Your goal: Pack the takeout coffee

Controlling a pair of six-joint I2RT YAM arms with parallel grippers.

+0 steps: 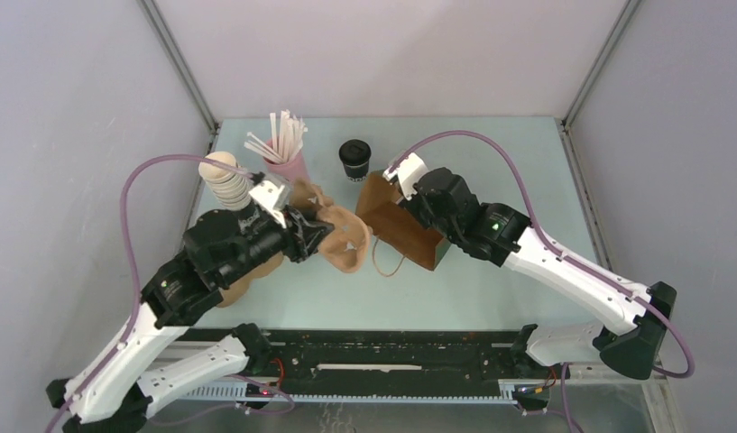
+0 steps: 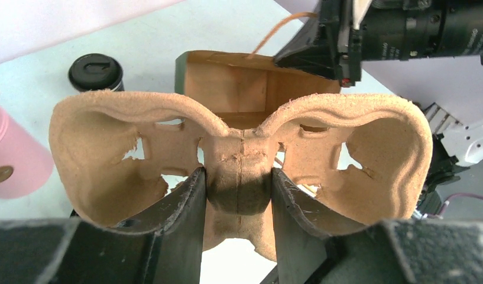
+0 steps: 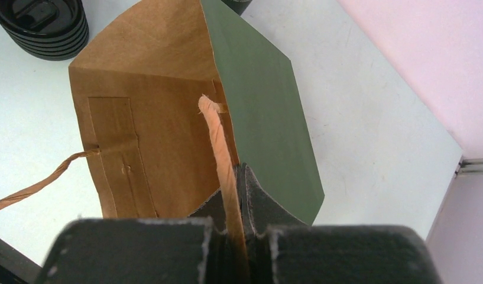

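The takeout coffee point(image 1: 354, 159), a small dark cup with a black lid, stands upright at the back centre of the table; it also shows in the left wrist view point(image 2: 96, 72). The paper bag point(image 1: 409, 230), green outside and brown inside, stands on the table with its mouth open upward. My right gripper point(image 3: 243, 189) is shut on the bag's rim wall point(image 3: 262, 118) beside a twine handle point(image 3: 221, 148). My left gripper point(image 2: 239, 195) is shut on the middle ridge of a brown pulp cup carrier point(image 2: 239, 148) and holds it near the bag's mouth.
A pink cup of white straws point(image 1: 288, 162) and a stack of lidless cups point(image 1: 225, 180) stand at the back left. A stack of black lids point(image 3: 46, 26) sits near the bag. The second twine handle point(image 1: 387, 262) sticks out from the bag's rim in front.
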